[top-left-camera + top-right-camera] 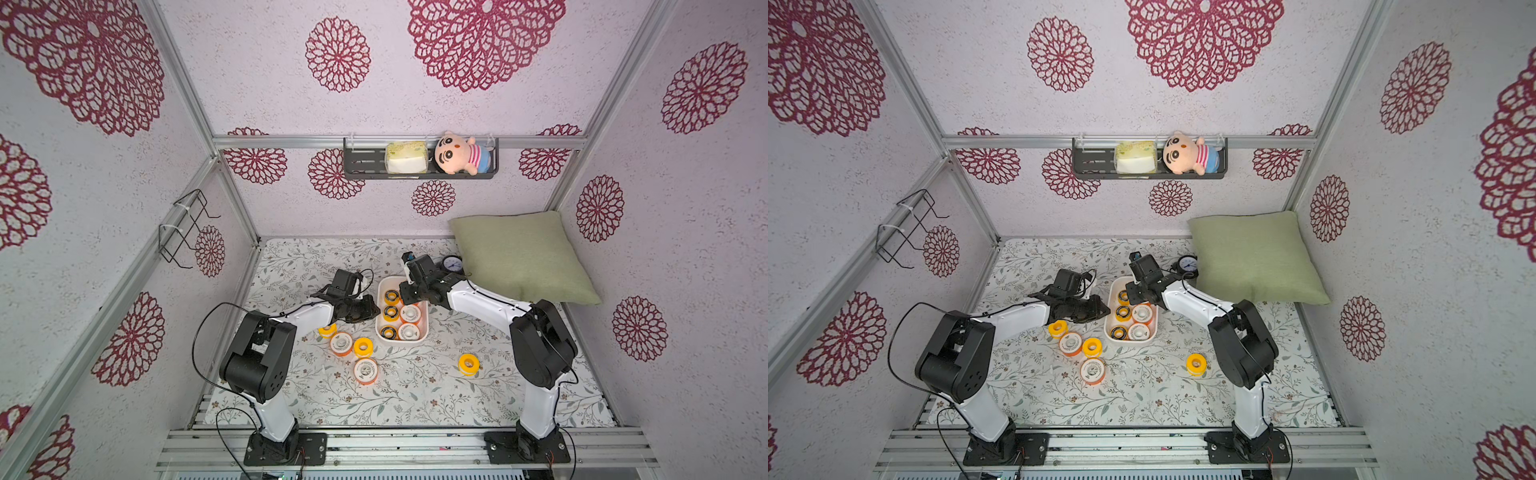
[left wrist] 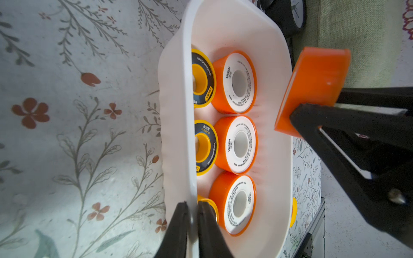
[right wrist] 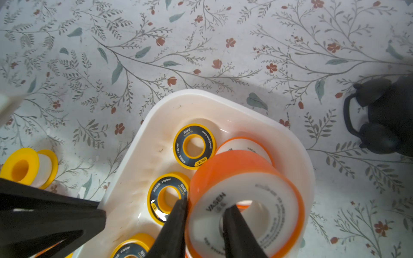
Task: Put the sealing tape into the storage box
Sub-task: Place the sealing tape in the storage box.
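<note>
The white storage box (image 1: 420, 338) (image 1: 1130, 340) stands mid-table and holds several sealing tape spools, some black-ringed (image 2: 202, 80), some white-faced with orange rims (image 2: 240, 145). My left gripper (image 2: 192, 204) (image 1: 374, 309) is shut on the box's left wall (image 2: 178, 134), one finger inside and one outside. My right gripper (image 3: 206, 204) (image 1: 405, 291) hovers over the box's far end, shut on a white-faced orange spool (image 3: 279, 212) (image 2: 312, 89), with one finger in its hole and one outside. Loose spools lie left of the box (image 1: 341, 343) (image 1: 363, 347) (image 1: 365, 370), and a yellow one (image 1: 468, 364) lies to the right.
A round black alarm clock (image 1: 452, 264) (image 3: 384, 116) stands just behind the box, against a green cushion (image 1: 519, 253) in the back right corner. A dark wall shelf (image 1: 361, 162) carries a plush doll and a pack. A yellow spool (image 1: 327, 330) sits under my left arm.
</note>
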Available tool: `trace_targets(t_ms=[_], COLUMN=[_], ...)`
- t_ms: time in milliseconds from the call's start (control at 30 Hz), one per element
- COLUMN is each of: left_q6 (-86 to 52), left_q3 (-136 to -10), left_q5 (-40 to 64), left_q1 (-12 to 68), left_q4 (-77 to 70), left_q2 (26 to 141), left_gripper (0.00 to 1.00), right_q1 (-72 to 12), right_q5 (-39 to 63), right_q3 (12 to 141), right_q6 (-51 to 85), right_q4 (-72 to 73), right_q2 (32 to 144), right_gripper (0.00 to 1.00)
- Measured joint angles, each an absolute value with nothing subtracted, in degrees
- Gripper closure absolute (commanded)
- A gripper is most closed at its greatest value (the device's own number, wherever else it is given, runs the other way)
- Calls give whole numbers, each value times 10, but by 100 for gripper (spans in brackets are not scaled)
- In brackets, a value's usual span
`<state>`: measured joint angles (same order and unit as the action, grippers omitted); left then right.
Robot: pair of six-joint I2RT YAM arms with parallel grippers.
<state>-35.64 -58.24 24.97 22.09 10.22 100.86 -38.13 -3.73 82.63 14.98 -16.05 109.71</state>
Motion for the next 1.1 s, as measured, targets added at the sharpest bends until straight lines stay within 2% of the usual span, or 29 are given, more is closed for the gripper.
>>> trace_targets(t_ms=[600,900,1000,1100], left_q6=[-356,-356,-356,-356], left_q3=[-582,-582,-582,-582], left_q5=[248,248,248,248], left_q1=[221,221,221,221], left_q4=[103,103,104,104], left_q2=[1009,1009,1009,1008], left_gripper=[84,82,81,80], right_q1=[-381,-381,-381,-381], right_q5=[-68,-83,-89,-93], right_q3=[921,948,954,955], right_q6=[135,135,135,131], right_q4=[-242,-263,-265,-265], right_q2=[1185,1204,1204,1204], right_gripper=[69,62,55,54])
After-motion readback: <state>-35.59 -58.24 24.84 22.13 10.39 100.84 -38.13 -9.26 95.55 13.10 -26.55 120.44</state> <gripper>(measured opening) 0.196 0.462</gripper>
